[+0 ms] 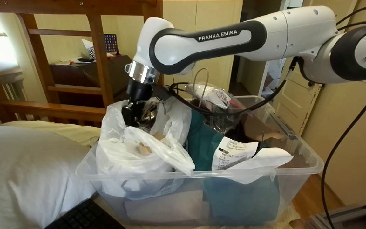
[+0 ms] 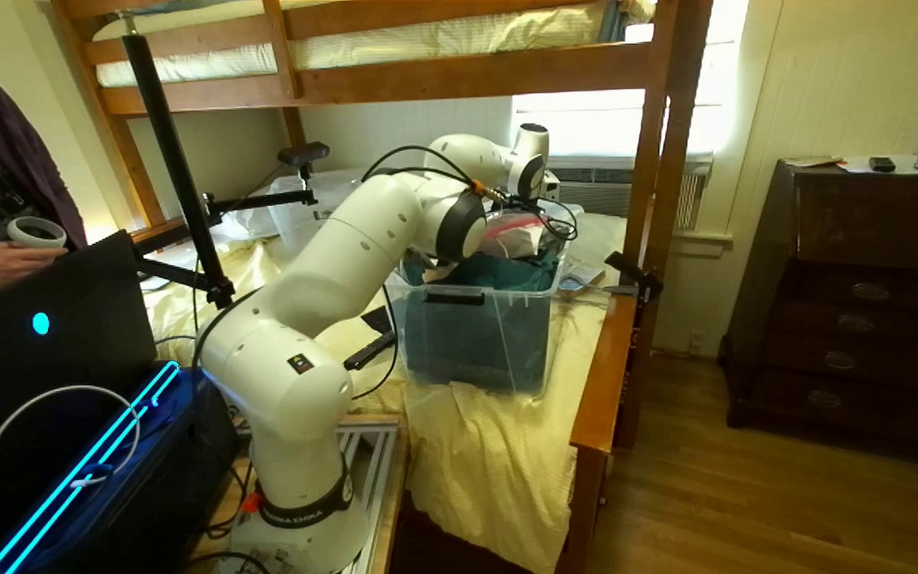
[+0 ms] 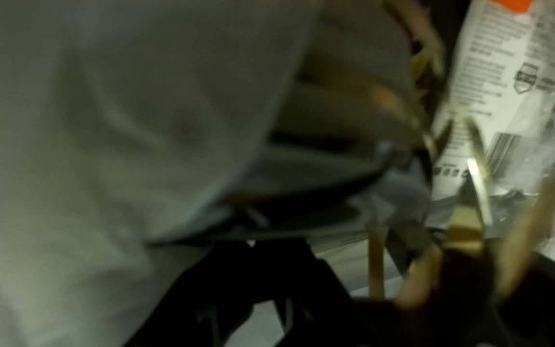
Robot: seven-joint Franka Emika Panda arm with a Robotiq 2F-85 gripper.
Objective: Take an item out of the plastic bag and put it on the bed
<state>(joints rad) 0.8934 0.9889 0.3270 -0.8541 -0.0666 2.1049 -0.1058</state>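
Observation:
The white plastic bag (image 1: 132, 162) stands open in the left part of the clear bin (image 1: 240, 173) in an exterior view. My gripper (image 1: 130, 119) points down into the bag's mouth, beside shiny metallic material (image 1: 149, 115). In the wrist view, my gripper (image 3: 252, 246) is dark, with its fingers partly open; whether anything thin lies between them is hidden. Bag plastic (image 3: 94, 159) fills the left side. To the right are blurred golden strips (image 3: 468, 219) and a clear package with a printed label and barcode (image 3: 487, 91). The bed's puffy white bedding (image 1: 33, 165) lies left of the bin.
The bin also holds a teal bag (image 1: 199, 140), a paper receipt (image 1: 233, 152) and a clear wrapped package (image 1: 216, 98). A black keyboard (image 1: 86, 216) lies before the bin. A wooden bed rail (image 1: 56, 109) is behind. A black cable (image 1: 233, 113) hangs over the bin.

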